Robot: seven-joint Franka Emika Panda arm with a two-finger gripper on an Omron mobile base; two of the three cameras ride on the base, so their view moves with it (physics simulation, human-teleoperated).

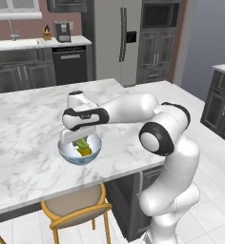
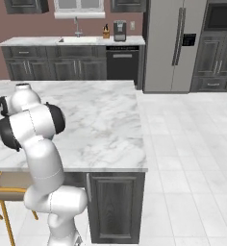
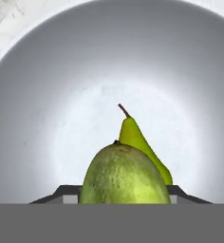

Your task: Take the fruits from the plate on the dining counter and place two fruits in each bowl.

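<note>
A dusky pink wall [image 2: 38, 29] backs the kitchen, with a white-framed window [image 2: 79, 6] above the sink [image 2: 77, 39]. Dark grey cabinets [image 2: 53, 69] run under a pale counter [image 2: 33, 42], beside a black dishwasher [image 2: 121, 62]. A coffee machine [image 2: 119, 30] stands on that counter. A tall steel fridge [image 2: 175, 45] rises next to dark wall cupboards [image 2: 219, 53]. The floor [image 2: 192, 158] is pale square tile. A gold-framed stool [image 1: 78, 207] with a tan seat stands on the tiles.
</note>
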